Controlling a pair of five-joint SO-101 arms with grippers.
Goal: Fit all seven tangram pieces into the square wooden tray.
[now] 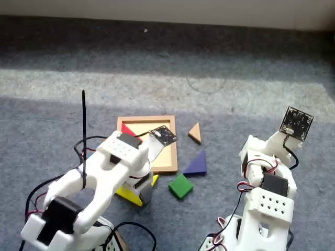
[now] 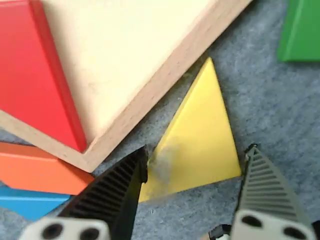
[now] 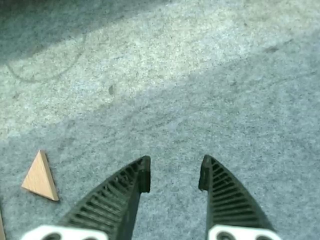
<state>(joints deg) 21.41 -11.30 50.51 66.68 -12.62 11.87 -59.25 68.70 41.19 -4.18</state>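
The square wooden tray (image 1: 170, 157) lies mid-carpet with a red piece (image 1: 127, 128) in its far left corner. In the left wrist view my left gripper (image 2: 196, 159) is open, its fingers straddling the wide end of the yellow triangle (image 2: 200, 140), which lies on the carpet against the tray's rim (image 2: 165, 92). The red piece (image 2: 35, 75) sits inside the tray. Orange (image 2: 35, 170) and blue (image 2: 25, 202) pieces lie just outside it. My right gripper (image 3: 174, 172) is open over bare carpet, with the tan triangle (image 3: 40, 177) off to one side.
On the carpet right of the tray lie a tan triangle (image 1: 195, 132), a dark blue triangle (image 1: 197, 164) and a green square (image 1: 180, 186). The left arm's body (image 1: 112, 167) covers the tray's near left corner. Black cables trail by both arm bases.
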